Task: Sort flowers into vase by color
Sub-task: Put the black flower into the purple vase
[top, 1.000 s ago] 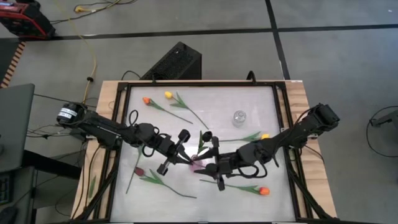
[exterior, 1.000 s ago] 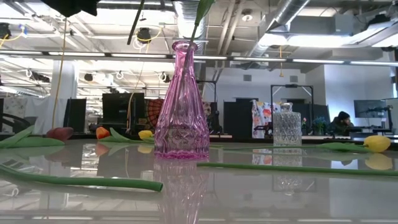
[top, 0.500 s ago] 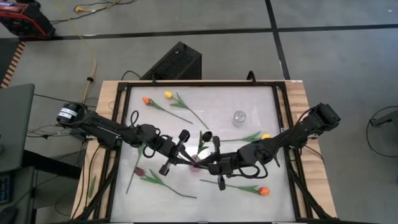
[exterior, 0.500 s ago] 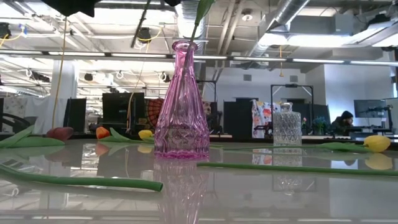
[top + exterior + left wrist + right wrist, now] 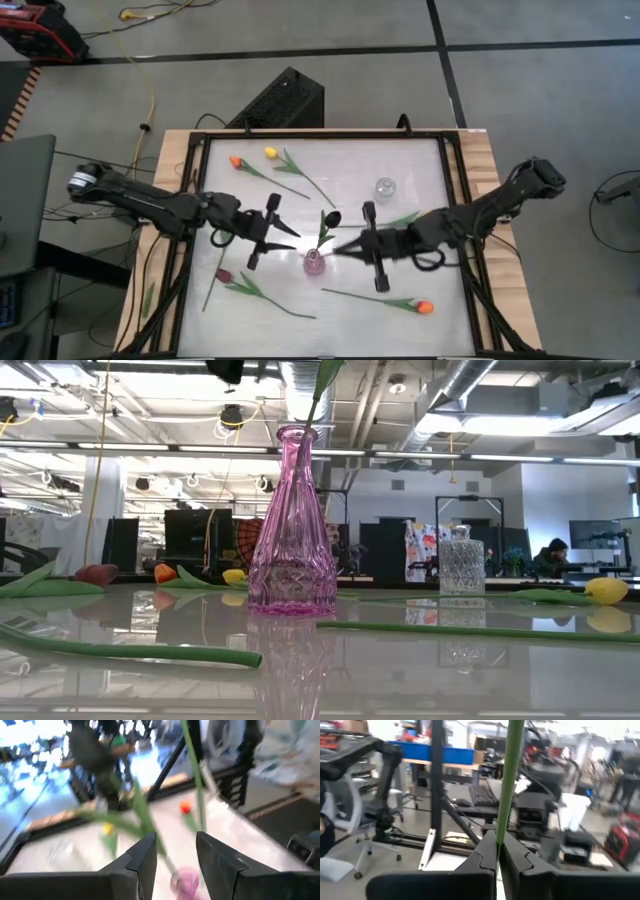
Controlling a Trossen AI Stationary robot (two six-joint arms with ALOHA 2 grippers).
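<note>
A pink glass vase point(image 5: 314, 262) stands upright near the middle of the white tabletop point(image 5: 400, 180), with one dark-headed tulip point(image 5: 331, 218) already in it, its stem rising out of the neck and leaning a little. In the low view the vase point(image 5: 291, 525) shows with the green stem leaving its mouth.

The left hand point(image 5: 285, 237) hovers just to the left of the vase, its fingers spread apart and holding nothing; its wrist view shows the two fingers point(image 5: 145, 857) parted, with the vase below and a stem beyond the gap. The right hand point(image 5: 340, 250) sits just to the right of the vase. In its wrist view the fingers point(image 5: 486, 855) are pressed together with a green stem point(image 5: 509, 775) rising from between them, so it grips a stem.

Other flowers lie flat on the tabletop: an orange tulip point(image 5: 234, 161) and a yellow tulip point(image 5: 270, 152) near the far left corner, a maroon tulip point(image 5: 223, 275) at the near left, an orange tulip point(image 5: 424, 308) at the near right, and a yellow tulip point(image 5: 427, 218) to the right. A clear glass vase point(image 5: 384, 188) stands toward the far right.
</note>
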